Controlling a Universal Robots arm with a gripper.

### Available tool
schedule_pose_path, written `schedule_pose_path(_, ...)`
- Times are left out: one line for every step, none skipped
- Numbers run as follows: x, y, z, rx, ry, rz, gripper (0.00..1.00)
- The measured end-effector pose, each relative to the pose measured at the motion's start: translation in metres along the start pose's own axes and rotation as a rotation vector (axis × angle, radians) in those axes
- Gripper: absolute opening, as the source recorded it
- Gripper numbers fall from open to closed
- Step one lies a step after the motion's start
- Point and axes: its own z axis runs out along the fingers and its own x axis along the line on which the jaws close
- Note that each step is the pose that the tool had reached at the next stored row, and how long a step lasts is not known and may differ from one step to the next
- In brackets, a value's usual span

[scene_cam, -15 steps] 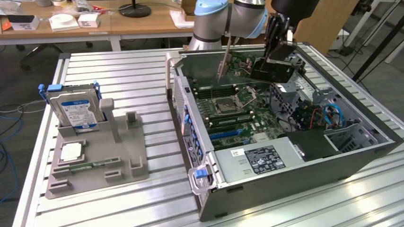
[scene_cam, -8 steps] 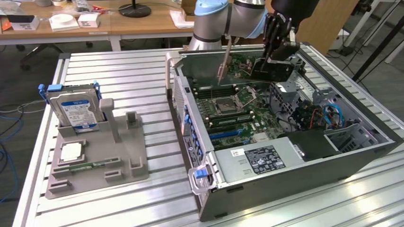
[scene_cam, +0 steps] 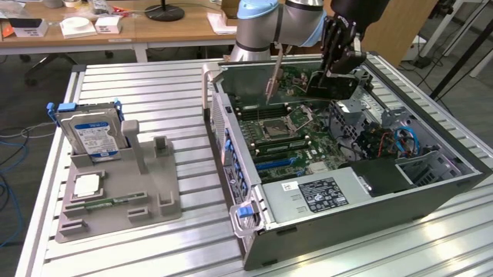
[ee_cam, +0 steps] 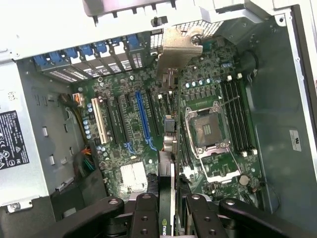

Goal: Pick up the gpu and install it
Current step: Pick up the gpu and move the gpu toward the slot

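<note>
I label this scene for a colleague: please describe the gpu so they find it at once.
Find the open computer case on the exterior view's right. Over its motherboard the gripper holds the gpu: a thin green and black card with a grey metal bracket, hanging clear of the fitted parts.

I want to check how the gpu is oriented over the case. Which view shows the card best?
The exterior view: the gpu hangs from the gripper over the open computer case, its flat face and metal bracket both visible. The wrist view shows it edge-on between the fingers, bracket at the far end.
</note>
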Motion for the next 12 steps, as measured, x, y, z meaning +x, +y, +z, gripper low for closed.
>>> schedule_pose_path(0.0, 0.0, 0.0004, -0.0004, 0.0006, -0.015, 0.26)
schedule_pose_path(0.0, 0.0, 0.0009, -0.0007, 0.001, -0.03, 0.26)
schedule_pose_path(0.0, -0.0001, 0.0017, -0.0009, 0.0014, -0.045, 0.26)
schedule_pose_path(0.0001, -0.0002, 0.0025, -0.0002, 0.0016, -0.057, 0.26)
schedule_pose_path(0.0001, -0.0003, 0.0034, 0.0011, 0.0016, -0.068, 0.26)
schedule_pose_path(0.0001, -0.0003, 0.0042, 0.0026, 0.0017, -0.079, 0.26)
schedule_pose_path(0.0001, -0.0003, 0.005, 0.004, 0.0017, -0.089, 0.26)
schedule_pose_path(0.0001, -0.0003, 0.0056, 0.0052, 0.0016, -0.099, 0.26)
schedule_pose_path(0.0001, -0.0003, 0.0059, 0.0063, 0.0013, -0.106, 0.26)
schedule_pose_path(0.0001, -0.0003, 0.0062, 0.0073, 0.0007, -0.116, 0.26)
schedule_pose_path(0.0001, -0.0004, 0.0062, 0.0074, 0.0002, -0.122, 0.26)
schedule_pose_path(0.0001, -0.0004, 0.0063, 0.0074, 0.0001, -0.122, 0.26)
